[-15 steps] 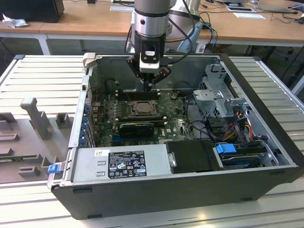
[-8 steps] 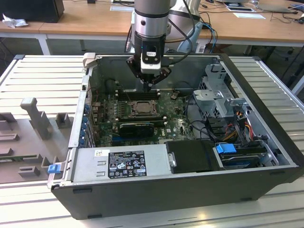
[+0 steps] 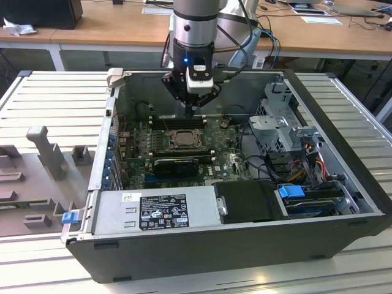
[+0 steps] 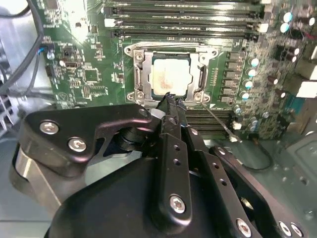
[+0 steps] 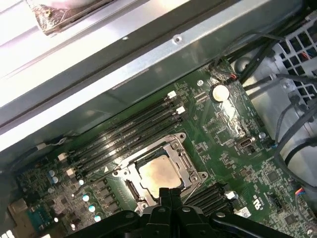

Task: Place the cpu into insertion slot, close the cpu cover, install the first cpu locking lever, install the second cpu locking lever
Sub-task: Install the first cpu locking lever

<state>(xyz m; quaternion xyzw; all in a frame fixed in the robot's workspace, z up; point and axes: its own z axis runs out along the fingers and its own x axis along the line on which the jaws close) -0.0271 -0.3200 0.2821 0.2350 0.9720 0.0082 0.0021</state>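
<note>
The cpu [image 4: 170,74] [image 5: 157,173], with its silvery-grey top, lies in the insertion slot [image 3: 183,139] in the middle of the green motherboard. The cpu cover [image 4: 140,69] [image 5: 184,159], a thin metal frame, lies flat around it. My gripper [image 4: 168,98] [image 5: 170,191] [image 3: 192,114] is shut with nothing between its fingers. Its tips hover several centimetres above the socket. A thin wire locking lever [image 4: 217,120] sticks out from one socket corner, unlatched.
Long black memory slots [image 4: 183,20] [image 5: 129,131] flank the socket. The open case has a steel wall [image 5: 148,69] close behind the arm, and cables and a drive cage [image 3: 285,125] at the exterior view's right. A power supply [image 3: 156,211] sits in front.
</note>
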